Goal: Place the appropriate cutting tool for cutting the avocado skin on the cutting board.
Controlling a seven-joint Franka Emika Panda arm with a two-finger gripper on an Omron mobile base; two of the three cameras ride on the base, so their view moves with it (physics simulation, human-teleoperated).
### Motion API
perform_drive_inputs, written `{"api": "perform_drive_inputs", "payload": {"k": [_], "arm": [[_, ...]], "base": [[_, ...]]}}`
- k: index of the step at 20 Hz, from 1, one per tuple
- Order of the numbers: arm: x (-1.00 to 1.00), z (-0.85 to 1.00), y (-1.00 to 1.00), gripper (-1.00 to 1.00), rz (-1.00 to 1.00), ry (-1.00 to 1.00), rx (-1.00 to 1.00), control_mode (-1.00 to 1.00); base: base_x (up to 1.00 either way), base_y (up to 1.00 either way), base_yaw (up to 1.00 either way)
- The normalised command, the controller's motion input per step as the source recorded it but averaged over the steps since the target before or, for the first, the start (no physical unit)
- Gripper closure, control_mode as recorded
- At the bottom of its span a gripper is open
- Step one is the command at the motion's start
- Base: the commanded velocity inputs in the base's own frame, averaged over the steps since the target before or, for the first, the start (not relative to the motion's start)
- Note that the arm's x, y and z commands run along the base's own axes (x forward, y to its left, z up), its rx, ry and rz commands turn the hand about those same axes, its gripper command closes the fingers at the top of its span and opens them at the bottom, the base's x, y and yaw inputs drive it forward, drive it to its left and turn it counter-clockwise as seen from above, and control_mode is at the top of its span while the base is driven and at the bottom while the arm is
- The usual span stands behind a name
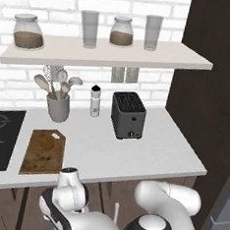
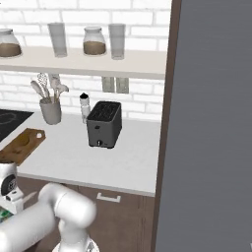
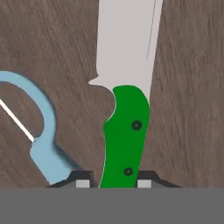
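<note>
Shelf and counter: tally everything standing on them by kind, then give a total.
Jars: 2
Glasses: 2
Utensil crock: 1
Bottle: 1
Toaster: 1
Cutting board: 1
Avocado: 1
Total: 9

The pale grey counter [image 1: 148, 149] carries a dark brown wooden cutting board [image 1: 43, 152], a black toaster [image 1: 128, 115], a grey utensil pot [image 1: 58, 107] and a white bottle [image 1: 95, 101].
</note>
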Motion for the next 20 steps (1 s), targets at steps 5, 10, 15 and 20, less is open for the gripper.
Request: {"api": "perform_drive_inputs", "payload": {"k": [5,10,15,20], "arm": [[-0.7,1.0,0.0,1.0,-0.24,-0.05,-0.01,-1.0],[-0.77,1.0,0.02,1.0,-0.18,-0.08,-0.07,-1.0],[-0.5,1.0,0.06,1.0,-0.17,-0.13,-0.16,-1.0],[0.08,1.0,0.26,1.0,-0.18,-0.09,-0.23,-1.0]], "base": [[0.0,0.0,0.0],[0.0,0.0,0.0],[0.0,0.0,0.0],[0.0,0.0,0.0]]}}
